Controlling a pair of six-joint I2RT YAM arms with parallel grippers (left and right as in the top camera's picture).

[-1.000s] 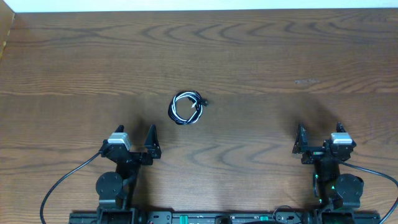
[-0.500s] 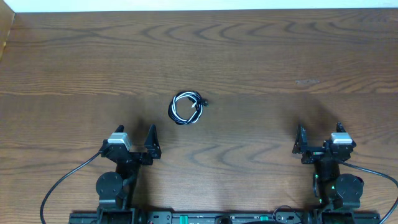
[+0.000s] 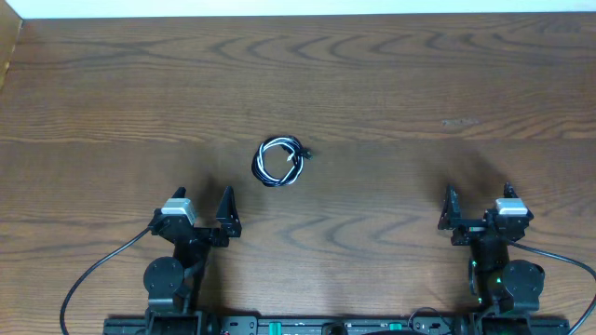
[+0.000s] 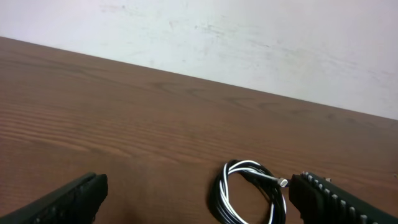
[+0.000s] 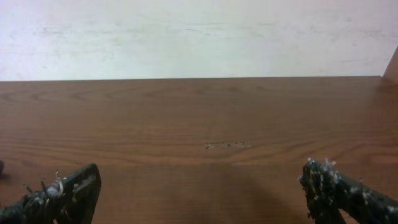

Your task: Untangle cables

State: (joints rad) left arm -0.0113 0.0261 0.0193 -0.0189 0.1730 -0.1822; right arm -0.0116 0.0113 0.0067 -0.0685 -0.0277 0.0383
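The cables (image 3: 279, 162), a thin black one and a thinner white one, lie wound together in one small coil on the wooden table (image 3: 391, 84), a little left of centre. In the left wrist view the coil (image 4: 222, 193) lies just ahead, close to the right finger, with a small silver plug (image 4: 283, 182) sticking out. My left gripper (image 3: 203, 207) stands open near the front edge, below and left of the coil, apart from it. My right gripper (image 3: 479, 207) is open at the front right, far from the coil. Nothing sits between the jaws of either gripper (image 4: 199, 202) (image 5: 199, 193).
A pale scuff mark (image 3: 459, 122) shows on the wood ahead of the right gripper. The table's far edge meets a white wall (image 5: 199, 37). Thick black arm wires (image 3: 93, 274) run along the front edge by both bases.
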